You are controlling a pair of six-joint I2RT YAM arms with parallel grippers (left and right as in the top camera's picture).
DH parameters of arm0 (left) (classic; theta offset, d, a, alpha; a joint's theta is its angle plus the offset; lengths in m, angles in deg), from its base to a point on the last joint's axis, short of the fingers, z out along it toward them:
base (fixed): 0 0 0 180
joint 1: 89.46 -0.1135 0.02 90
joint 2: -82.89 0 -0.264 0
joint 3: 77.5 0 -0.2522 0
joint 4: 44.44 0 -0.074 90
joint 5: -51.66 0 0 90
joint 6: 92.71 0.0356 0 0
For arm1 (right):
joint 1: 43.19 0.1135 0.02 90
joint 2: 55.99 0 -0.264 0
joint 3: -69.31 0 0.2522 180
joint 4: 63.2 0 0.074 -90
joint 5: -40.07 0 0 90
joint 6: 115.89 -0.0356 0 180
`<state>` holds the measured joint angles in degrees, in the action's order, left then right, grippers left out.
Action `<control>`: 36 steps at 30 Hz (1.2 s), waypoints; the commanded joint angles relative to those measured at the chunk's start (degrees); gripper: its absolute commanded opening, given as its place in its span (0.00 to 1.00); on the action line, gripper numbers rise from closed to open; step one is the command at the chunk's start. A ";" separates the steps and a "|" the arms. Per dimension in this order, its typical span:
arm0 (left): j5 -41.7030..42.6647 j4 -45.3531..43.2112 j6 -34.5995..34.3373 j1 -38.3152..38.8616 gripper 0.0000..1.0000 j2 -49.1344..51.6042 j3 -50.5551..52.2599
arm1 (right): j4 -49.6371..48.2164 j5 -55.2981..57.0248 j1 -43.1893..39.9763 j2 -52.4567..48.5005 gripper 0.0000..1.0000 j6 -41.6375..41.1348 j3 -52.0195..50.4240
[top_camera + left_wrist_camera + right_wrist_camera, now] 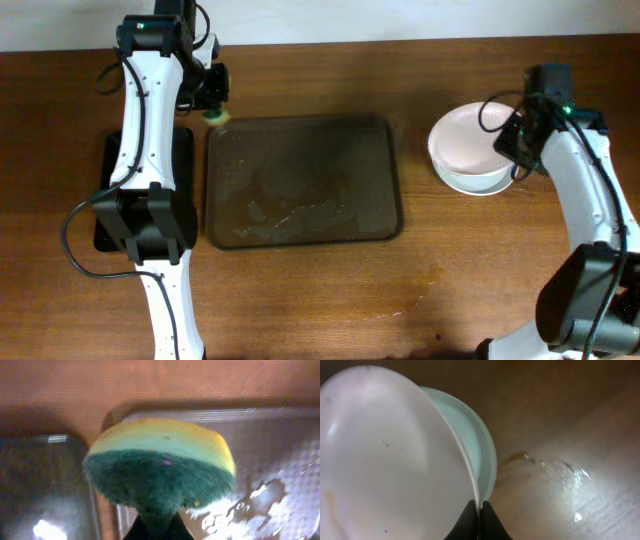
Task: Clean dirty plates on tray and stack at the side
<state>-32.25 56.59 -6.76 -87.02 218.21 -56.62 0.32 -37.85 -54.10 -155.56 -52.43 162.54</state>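
Observation:
The brown tray (303, 180) lies mid-table with no plates on it, only wet streaks; it also shows in the left wrist view (280, 455). My right gripper (515, 150) is shut on the rim of a white plate (465, 138), held tilted over the stack of plates (480, 183) right of the tray. In the right wrist view the jaws (480, 512) pinch the white plate (390, 460), with the pale blue-green plate (482, 445) just behind it. My left gripper (157, 530) is shut on a yellow-and-green sponge (160, 470) over the tray's far left corner (215, 115).
A smaller black tray (108, 190) lies left of the brown tray, partly under my left arm; it also shows in the left wrist view (40, 485). Water drops shine on the wood (565, 467) beside the stack.

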 commanded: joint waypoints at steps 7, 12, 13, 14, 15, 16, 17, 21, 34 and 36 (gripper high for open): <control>-9.11 9.46 0.22 -11.15 0.01 -2.27 -2.95 | -18.47 -6.14 -1.36 -6.56 0.52 0.17 -12.94; -9.31 7.82 -1.07 -13.11 0.01 -2.21 6.29 | -14.58 -14.34 -1.36 -0.24 0.82 4.09 -7.50; -11.10 6.54 -3.17 -13.11 0.01 -2.21 9.22 | -12.79 -15.19 -1.31 1.70 0.85 4.31 -5.57; -13.51 5.03 -5.14 -13.14 0.01 -2.21 12.46 | -10.86 -15.41 -1.31 3.30 0.88 4.31 -3.82; -15.04 2.71 -5.75 -13.25 0.01 -2.21 16.37 | -8.85 -15.56 -1.31 4.79 0.89 4.31 -2.29; -15.10 0.17 -5.75 -13.55 0.01 -2.21 20.00 | -7.26 -16.20 -1.20 6.14 0.89 5.46 -1.36; -15.13 -3.37 -5.75 -14.16 0.01 -2.21 24.81 | -6.56 -16.20 -0.90 6.97 0.90 5.57 -1.31; -14.91 -13.11 -5.75 -14.71 0.55 -2.21 34.99 | -4.55 -16.37 -0.28 6.95 0.92 5.81 -1.33; -7.30 -5.75 -5.75 -5.38 0.99 -18.25 6.99 | 27.61 -15.96 2.58 8.61 0.84 14.34 28.57; -5.42 -7.93 -5.75 -3.74 0.99 -18.23 6.99 | 30.69 -15.98 5.18 12.31 0.71 14.29 30.75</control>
<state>-39.66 50.10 -12.21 -91.76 198.72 -49.87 29.89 -54.07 -51.15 -147.36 -38.95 190.71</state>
